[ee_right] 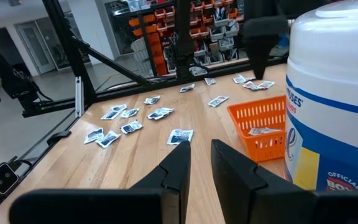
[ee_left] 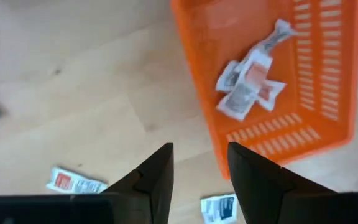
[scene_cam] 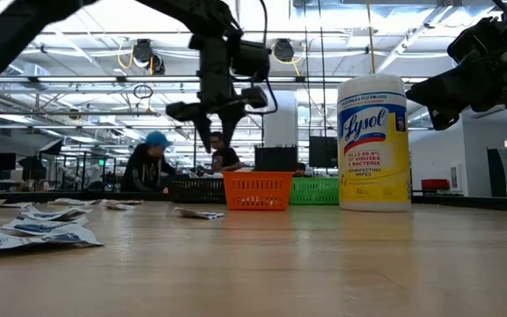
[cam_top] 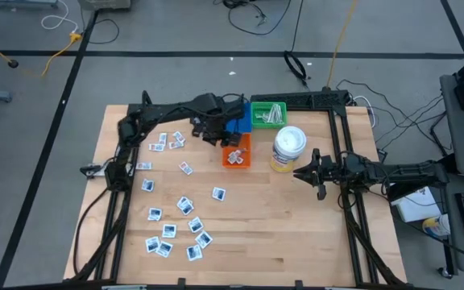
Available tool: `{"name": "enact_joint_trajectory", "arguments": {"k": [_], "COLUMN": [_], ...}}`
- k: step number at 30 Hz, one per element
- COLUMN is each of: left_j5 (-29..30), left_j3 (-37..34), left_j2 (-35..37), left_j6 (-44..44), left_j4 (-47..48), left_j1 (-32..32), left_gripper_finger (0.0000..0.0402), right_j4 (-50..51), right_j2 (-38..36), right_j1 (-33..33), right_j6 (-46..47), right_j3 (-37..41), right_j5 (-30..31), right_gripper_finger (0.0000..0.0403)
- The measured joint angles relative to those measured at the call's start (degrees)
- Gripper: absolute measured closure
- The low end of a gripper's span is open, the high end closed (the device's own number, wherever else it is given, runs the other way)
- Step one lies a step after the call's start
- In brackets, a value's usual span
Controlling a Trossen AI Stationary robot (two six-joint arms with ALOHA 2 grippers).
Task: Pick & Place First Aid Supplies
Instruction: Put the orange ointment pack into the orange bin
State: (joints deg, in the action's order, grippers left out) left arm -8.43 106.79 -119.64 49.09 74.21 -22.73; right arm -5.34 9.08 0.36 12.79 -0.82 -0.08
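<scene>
Packets (cam_top: 185, 205) lay scattered over the left half of the wooden table (cam_top: 296, 234), flat white squares with dark or red print, most of them loose and well apart from one another, a few bunched near the front-left edge. Several more sat crumpled together inside the orange basket (cam_top: 237, 151); in the left wrist view they lay in a small heap (ee_left: 248, 87) toward the middle of its floor. Blue and green baskets (cam_top: 268, 113) stood just behind the orange one, near the far edge. A tub of disinfecting wipes (cam_top: 287, 149) stood just beside the orange basket on its right.

The left gripper (cam_top: 213, 131) hung above the table beside the orange basket's rim, its fingers (ee_left: 157, 180) parted with nothing between them. The right gripper (cam_top: 303, 171) waited near the tub, fingers (ee_right: 174, 168) a little apart and bare.

Wide open board lay across the front and right of the table. What the green basket held looked like pale strips, though I could not be sure. Two people (scene_cam: 152, 163) sat far back in the room, partly cut off by the baskets.
</scene>
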Motion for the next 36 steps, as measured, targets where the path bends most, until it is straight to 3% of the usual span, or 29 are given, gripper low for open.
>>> {"name": "enact_joint_trajectory", "arguments": {"k": [10,17,23,36], "left_j5": [4.00,4.20,4.80,4.04], "left_j3": [-21.21,-31.66,-37.23,-46.20], "left_j2": [12.97,20.32,25.40,25.42], "left_j6": [9.37,15.65,20.10,22.67], "left_j4": [-6.02,-7.29,-7.32,-15.85], "left_j1": [3.08,5.37,7.18,8.66], "left_gripper_finger": [0.0209,0.0190,0.0190,0.0190], "right_j4": [-0.01,0.00,-0.02,-0.02], "right_j2": [0.00,0.00,-0.01,0.00], "right_j1": [0.01,0.02,0.02,0.00], "right_j6": [-0.01,0.01,0.00,0.00], "right_j3": [0.00,0.00,-0.02,-0.01], "right_j5": [0.00,0.00,0.00,0.00], "right_gripper_finger": [0.0344,0.0344,0.0344,0.0344]}}
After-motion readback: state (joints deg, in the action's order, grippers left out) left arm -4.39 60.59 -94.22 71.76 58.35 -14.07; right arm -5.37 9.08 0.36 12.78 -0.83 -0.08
